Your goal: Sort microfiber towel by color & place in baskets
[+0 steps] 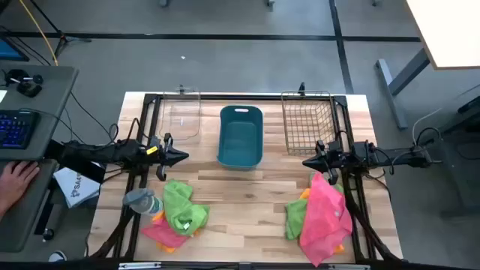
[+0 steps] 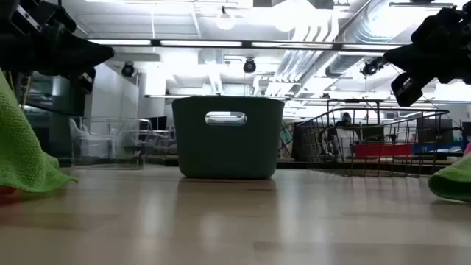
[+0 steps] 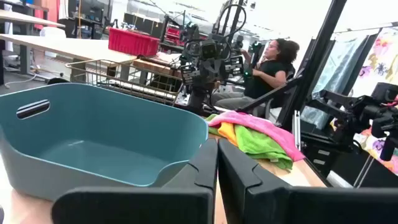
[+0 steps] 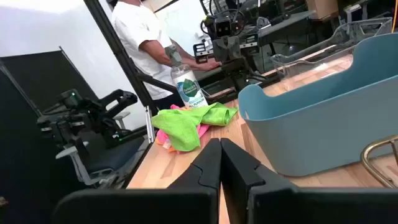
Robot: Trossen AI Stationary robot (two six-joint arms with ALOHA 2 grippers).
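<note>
The teal tub [image 1: 240, 136] stands mid-table at the far side, between the clear bin [image 1: 182, 114] on its left and the wire-mesh basket [image 1: 307, 120] on its right. One towel pile lies near-left: green [image 1: 184, 208] over pink and orange [image 1: 163, 231]. Another lies near-right: a large pink towel [image 1: 327, 214] over green [image 1: 295, 217] and orange. My left gripper [image 1: 182, 157] hovers shut left of the tub, above the table. My right gripper [image 1: 306, 162] hovers shut right of the tub, over the far tip of the pink towel.
A grey-capped bottle [image 1: 142, 201] lies beside the left pile. A bare strip of wood runs between the two piles, in front of the tub. A desk with a keyboard [image 1: 16, 127] and a person's hand [image 1: 15, 178] sits off the table's left.
</note>
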